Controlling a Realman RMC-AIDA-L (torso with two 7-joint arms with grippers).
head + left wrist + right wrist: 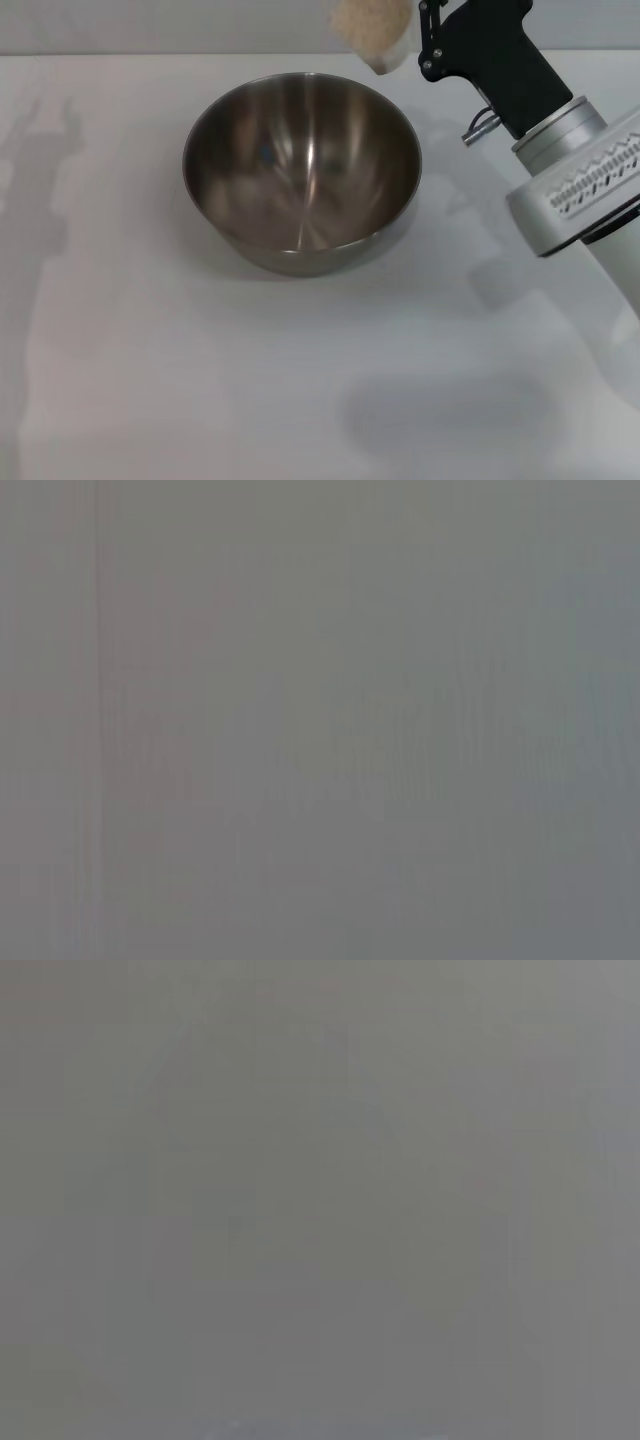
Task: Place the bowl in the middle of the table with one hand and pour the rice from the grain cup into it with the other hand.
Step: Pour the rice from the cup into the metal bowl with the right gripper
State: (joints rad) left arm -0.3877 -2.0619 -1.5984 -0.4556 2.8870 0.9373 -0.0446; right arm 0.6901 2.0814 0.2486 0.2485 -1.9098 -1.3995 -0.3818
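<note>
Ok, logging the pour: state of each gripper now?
Left: not in view.
Right gripper: shut on the grain cup of rice, above the bowl's far rim.

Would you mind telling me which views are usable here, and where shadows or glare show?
Head view: sharp; soft shadows on the table, bright glare streaks inside the bowl, cup cut off at the top edge beside the right gripper. Both wrist views: featureless grey, nothing discernible.

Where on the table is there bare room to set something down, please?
The table is bare in front of the bowl and to its left. It is crowded on the right: the right gripper holds the grain cup of rice above the bowl's far rim, its arm crossing that side.
</note>
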